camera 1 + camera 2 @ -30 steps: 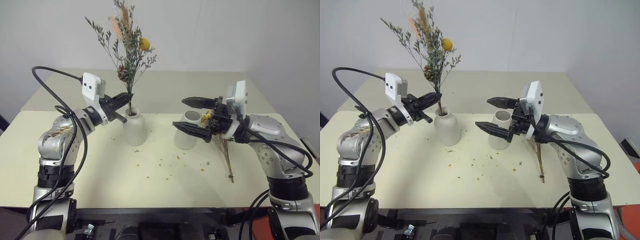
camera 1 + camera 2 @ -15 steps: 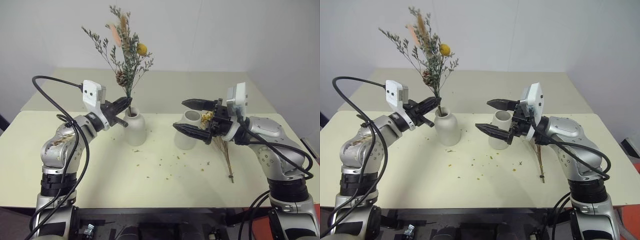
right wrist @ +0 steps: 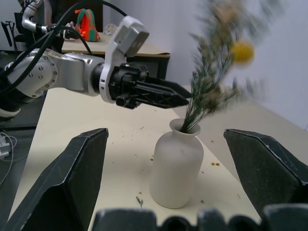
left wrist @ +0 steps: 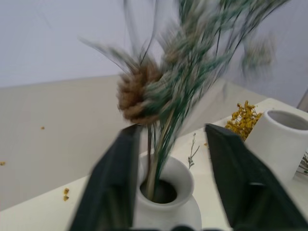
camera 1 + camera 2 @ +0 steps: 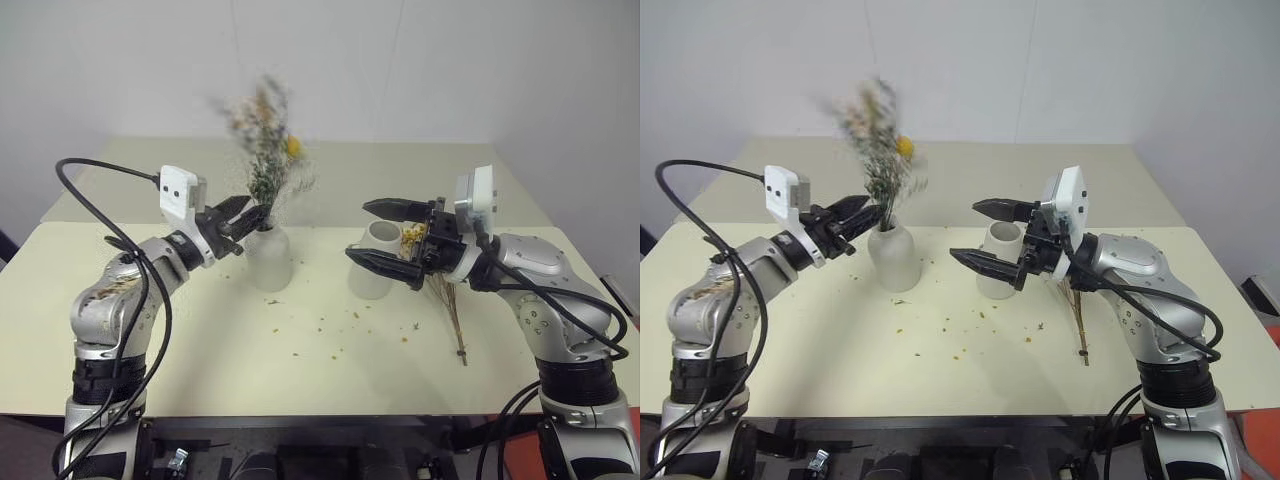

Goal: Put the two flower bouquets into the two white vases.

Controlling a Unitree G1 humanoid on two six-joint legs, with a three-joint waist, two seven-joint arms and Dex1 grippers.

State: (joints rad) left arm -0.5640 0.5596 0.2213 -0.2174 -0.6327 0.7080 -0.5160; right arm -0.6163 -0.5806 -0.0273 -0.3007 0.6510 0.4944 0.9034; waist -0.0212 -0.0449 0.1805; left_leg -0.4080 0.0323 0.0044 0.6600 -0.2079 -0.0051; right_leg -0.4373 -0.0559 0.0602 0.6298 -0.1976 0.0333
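Nearest to us, the cream counter (image 5: 200, 350) carries a scatter of small yellow crumbs (image 5: 340, 325) across its lower middle.

At the right of the frame, our right end effector (image 5: 383, 231) hangs with its two black fingers spread wide, grasping nothing. One finger passes in front of the cylinder vase (image 5: 375, 262), a straight white vase with a wide mouth standing just right of centre; the other sits above that vase's rim. We cannot tell whether either finger touches it.

Just right of the cylinder vase, partly behind the right wrist, the golden-yellow bouquet (image 5: 447, 300) lies on the counter, its thin brown stems running toward the lower right and its yellow head up by the vase.

At centre left, our left end effector (image 5: 248, 215) is released: in the left wrist view its fingers (image 4: 118, 183) stand apart on either side of the stems, gripping nothing. Its tips sit just beside the neck of the bottle vase (image 5: 268, 258), a rounded white vase with a narrow mouth.

The mixed bouquet (image 5: 268, 155) stands in the bottle vase, stems down inside the neck, sprigs and round yellow bloom rising blurred toward the upper middle.

Farther back, a second pale counter (image 5: 400, 170) meets the white wall (image 5: 450, 70).
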